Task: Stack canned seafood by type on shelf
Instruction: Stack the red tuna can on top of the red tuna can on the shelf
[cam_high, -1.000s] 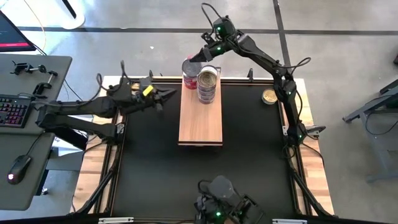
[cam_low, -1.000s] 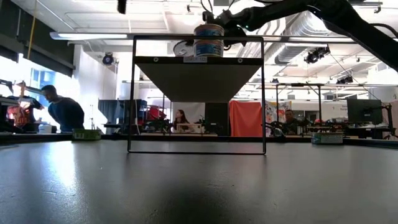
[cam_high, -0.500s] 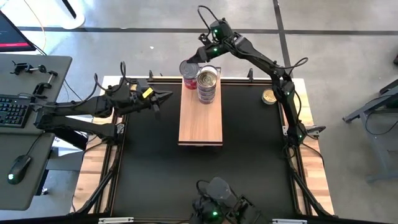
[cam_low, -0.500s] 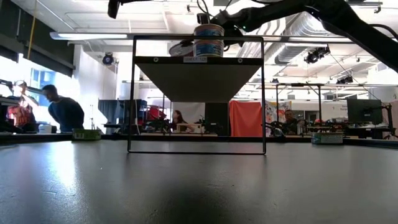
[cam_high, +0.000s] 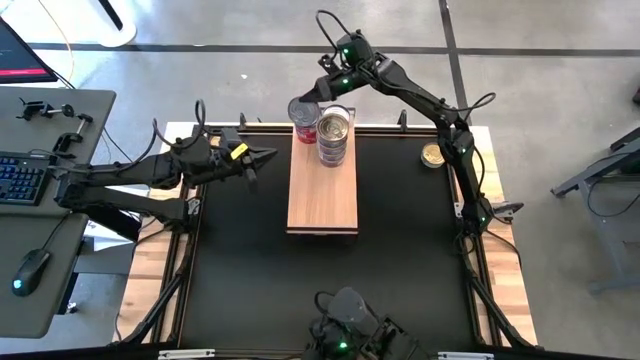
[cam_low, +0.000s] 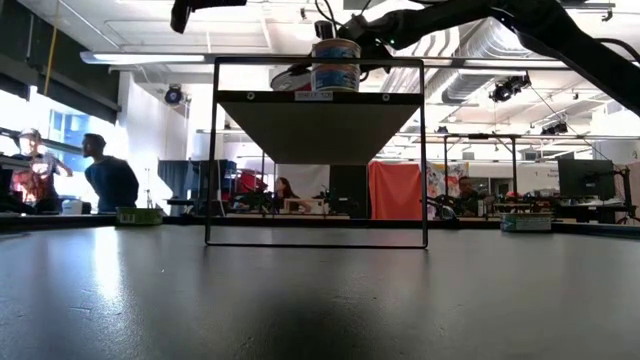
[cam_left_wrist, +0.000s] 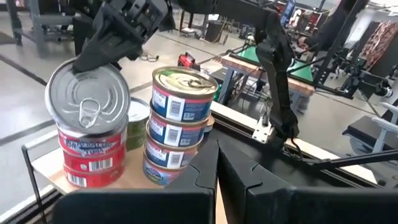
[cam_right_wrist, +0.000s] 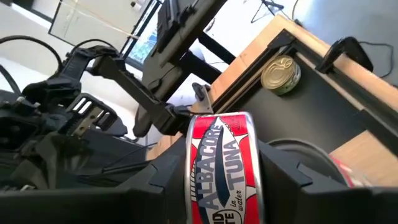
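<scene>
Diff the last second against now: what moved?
Right claw, shut on a red-label tuna can, edged slightly left above the red stack at the shelf's far end. Left claw shifted slightly left. The blue-label stack and the lone gold can stayed put.

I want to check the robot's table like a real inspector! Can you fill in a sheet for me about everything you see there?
Surface: black mat, bare in front of the shelf.
Job's things: wooden shelf; stack of red tins; taller stack of blue-label tins beside it; green-label tin behind them; gold tin off the shelf at the mat's right edge.
Clutter: nothing seen.
Grippers: right gripper shut on a red albacore tin above the red stack; left gripper shut, empty, left of the shelf.
Cables: looped along both arms.
Surroundings: keyboard and mouse desk; people far behind.
</scene>
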